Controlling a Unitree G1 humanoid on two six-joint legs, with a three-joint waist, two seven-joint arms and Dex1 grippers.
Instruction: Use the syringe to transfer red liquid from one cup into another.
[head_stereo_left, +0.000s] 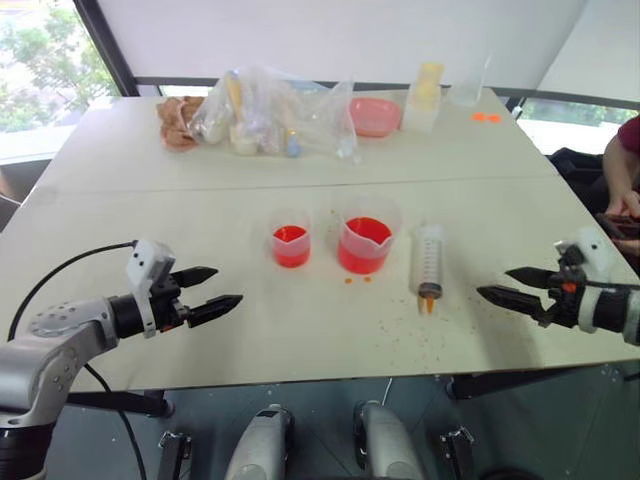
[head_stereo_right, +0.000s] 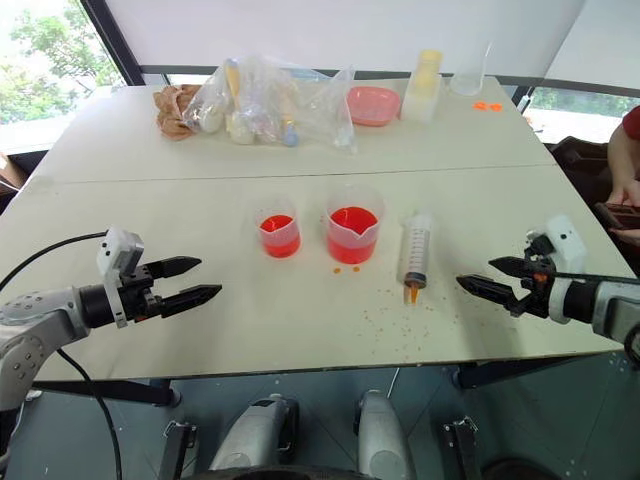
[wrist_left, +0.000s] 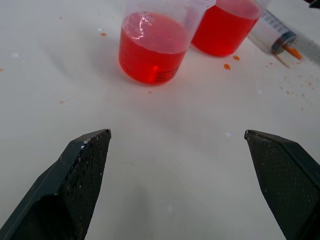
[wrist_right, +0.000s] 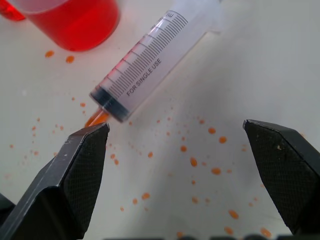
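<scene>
Both grippers, left (head_stereo_left: 215, 288) and right (head_stereo_left: 503, 285), hovered with fingers apart; the large clear plastic syringe (head_stereo_left: 429, 260) lay ungrasped mid-worktop (head_stereo_left: 150, 220). Picking it up likely came next.

Bare table (head_stereo_left: 200, 215) lies between the left gripper (head_stereo_left: 218, 287) and the smaller beaker (head_stereo_left: 291, 244), an easy way in. That beaker stands just left of the larger beaker (head_stereo_left: 364, 243), with a narrow gap between them, probably too tight for spread fingers. The syringe (head_stereo_left: 429, 261) lies right of the larger beaker, with free table between it and the right gripper (head_stereo_left: 505, 285). Bags (head_stereo_left: 265, 112) and containers (head_stereo_left: 425, 95) crowd the far edge, well apart.
</scene>
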